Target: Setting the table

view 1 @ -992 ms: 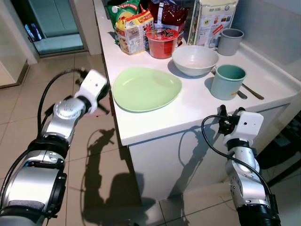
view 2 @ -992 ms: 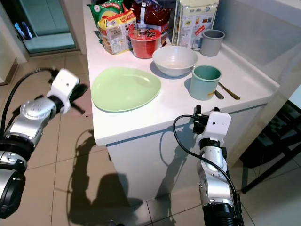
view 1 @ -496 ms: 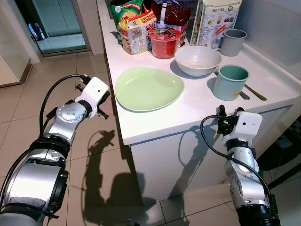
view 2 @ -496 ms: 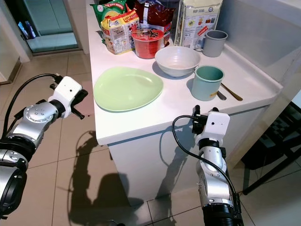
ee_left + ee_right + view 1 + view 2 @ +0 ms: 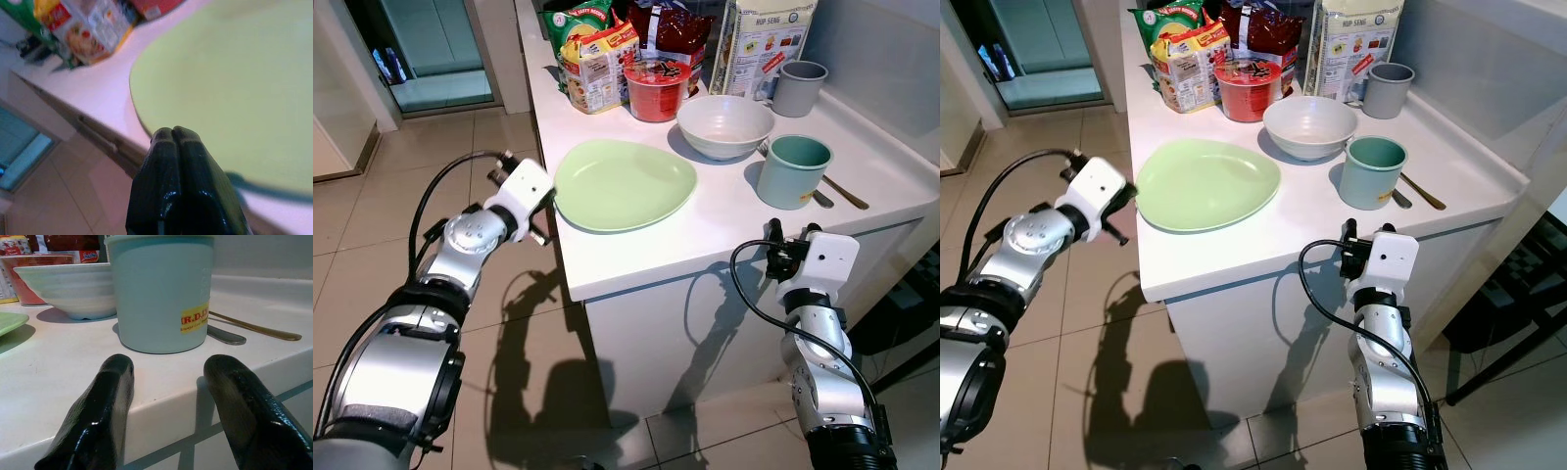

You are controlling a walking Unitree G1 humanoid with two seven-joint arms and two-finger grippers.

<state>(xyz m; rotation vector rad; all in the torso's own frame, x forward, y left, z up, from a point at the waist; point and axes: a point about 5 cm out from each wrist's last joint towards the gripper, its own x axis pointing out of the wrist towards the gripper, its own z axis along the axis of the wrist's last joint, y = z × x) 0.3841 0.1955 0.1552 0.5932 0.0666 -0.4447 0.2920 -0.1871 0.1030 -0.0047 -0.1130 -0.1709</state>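
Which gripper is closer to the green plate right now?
Left. The left gripper, fingers shut, sits at the counter's side right by the green plate's rim. The right gripper, open, is at the counter's front edge facing the teal cup.

The teal cup [image 5: 160, 291] on the counter [image 5: 63, 377] wears a yellow sticker with red letters, "R.D." legible and the rest cut off. Print on the snack packets [image 5: 597, 61] at the counter's 12 o'clock end is too small to read.

Pale green plate [image 5: 624, 183], teal cup [image 5: 788, 168]
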